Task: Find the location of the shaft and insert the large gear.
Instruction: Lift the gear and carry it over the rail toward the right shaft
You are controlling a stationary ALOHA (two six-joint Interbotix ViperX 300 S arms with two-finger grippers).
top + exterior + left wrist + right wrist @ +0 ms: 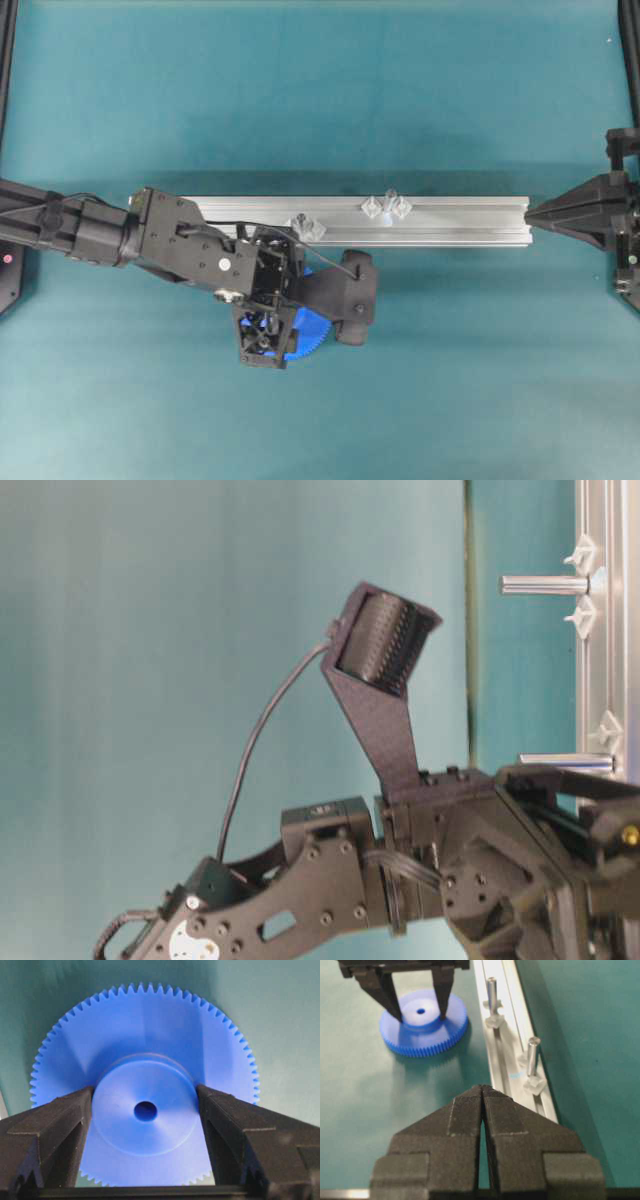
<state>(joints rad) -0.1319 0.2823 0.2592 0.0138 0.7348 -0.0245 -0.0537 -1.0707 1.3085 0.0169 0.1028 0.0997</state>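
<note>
The left gripper point(145, 1110) is down over the gear point(423, 1022), one finger point(50, 1125) on each side of the raised hub, both touching it by the look of the left wrist view. The gear lies flat on the green table point(450, 370), just beside the rail point(440, 222), so this reads as the grasp step: clamped on the hub, not yet lifted. The right gripper point(483, 1091) hangs off the rail's end with its fingers pressed together on nothing. Two pins stand on the rail; the shaft point(532, 1055) is the one nearer the right arm, flanked by spaced clear mounts point(386, 206), while the other pin point(491, 992) stands close to the gear. The next move calls for a clean lift, a carry along the rail past the near pin, then the small centre hole lined up over the shaft tip and lowered straight; the hole is tight, so tilt could jam it
</note>
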